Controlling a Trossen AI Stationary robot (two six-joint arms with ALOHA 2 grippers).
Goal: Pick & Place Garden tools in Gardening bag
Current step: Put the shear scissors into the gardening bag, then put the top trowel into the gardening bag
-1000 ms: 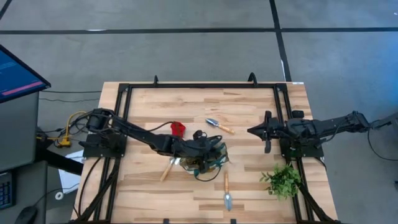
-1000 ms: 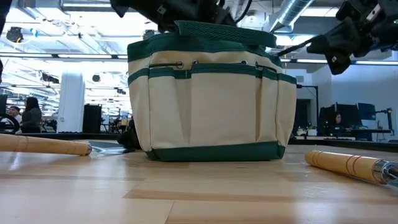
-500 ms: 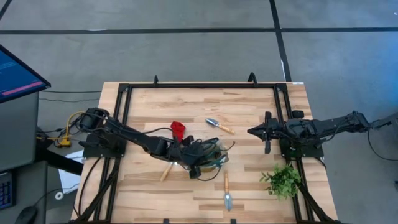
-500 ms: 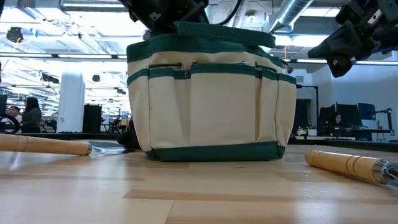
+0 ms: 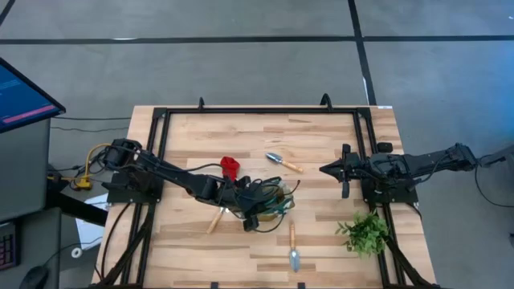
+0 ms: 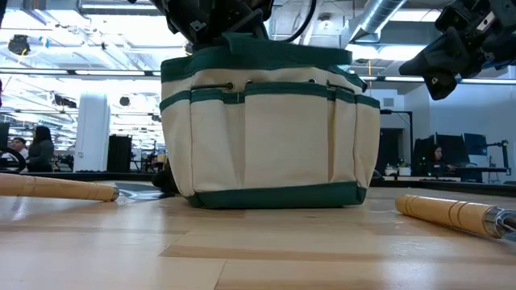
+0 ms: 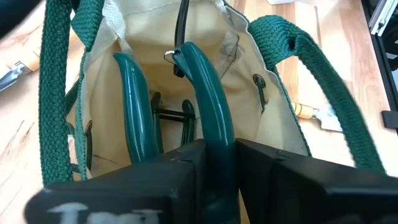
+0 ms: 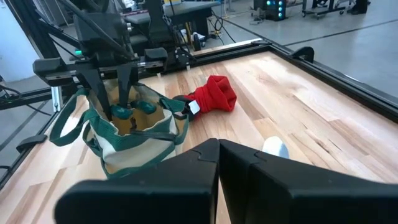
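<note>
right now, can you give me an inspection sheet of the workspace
surface: wooden table inside a black frame, bare planks between the items
job's things: gardening bag stands open mid-table; teal-handled pruners are lowered into it; one trowel lies beyond the bag, another at the near edge; wooden handle beside the bag; red item by the left arm
clutter: green plant sprig at the right near corner
grippers: left tool is over the bag mouth, jaws around the pruners; right tool waits at the right side, away from everything
cables: yellow cables off the table's left edge
surroundings: monitor at left; people seated far behind in the low view
</note>
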